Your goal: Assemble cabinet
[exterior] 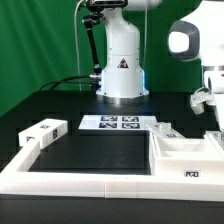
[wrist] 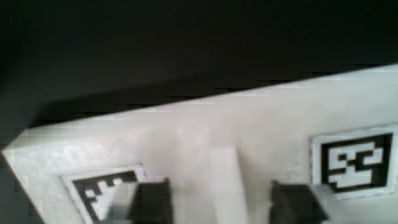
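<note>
The cabinet body [exterior: 186,152] is a white open box at the exterior view's right, with a tag on its front wall. My gripper's fingers are beyond that view's right edge. In the wrist view my gripper [wrist: 222,203] is close over a white cabinet panel [wrist: 214,125] bearing two black-and-white tags. The dark fingers [wrist: 146,202] stand apart on either side of a raised white strip [wrist: 222,175], and I see no contact with it. A smaller white tagged piece [exterior: 44,132] lies apart at the exterior view's left.
The marker board [exterior: 113,123] lies in front of the arm's white base [exterior: 122,70]. A long low white border rail [exterior: 90,184] runs along the front and up the left. The table top is black, with a green curtain behind.
</note>
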Motion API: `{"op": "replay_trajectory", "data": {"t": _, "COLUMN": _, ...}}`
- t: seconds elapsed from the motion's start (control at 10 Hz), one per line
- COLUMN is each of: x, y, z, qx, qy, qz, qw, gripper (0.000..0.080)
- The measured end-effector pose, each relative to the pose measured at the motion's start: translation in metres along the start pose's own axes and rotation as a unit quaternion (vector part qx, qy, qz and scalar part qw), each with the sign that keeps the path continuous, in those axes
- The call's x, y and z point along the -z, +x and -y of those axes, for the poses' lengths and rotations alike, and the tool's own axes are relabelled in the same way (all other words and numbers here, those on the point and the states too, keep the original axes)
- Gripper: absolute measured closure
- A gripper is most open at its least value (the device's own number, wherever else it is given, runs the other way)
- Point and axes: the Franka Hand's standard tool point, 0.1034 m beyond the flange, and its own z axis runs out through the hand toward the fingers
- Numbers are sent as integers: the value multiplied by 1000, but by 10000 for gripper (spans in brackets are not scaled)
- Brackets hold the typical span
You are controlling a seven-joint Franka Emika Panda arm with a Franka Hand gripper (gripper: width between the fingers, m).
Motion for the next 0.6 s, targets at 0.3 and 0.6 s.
{"op": "replay_trajectory", "data": {"t": 0.3, "x": 0, "y": -2, "z": 0, "qx": -1, "qy": 0, "qz": 1, "qw": 1000, "gripper": 732}}
{"op": "replay_trajectory", "data": {"t": 0.6, "x": 2, "y": -4, "z": -2, "qx": -2, "qy": -1, "qz": 1, "qw": 1000, "gripper": 732}}
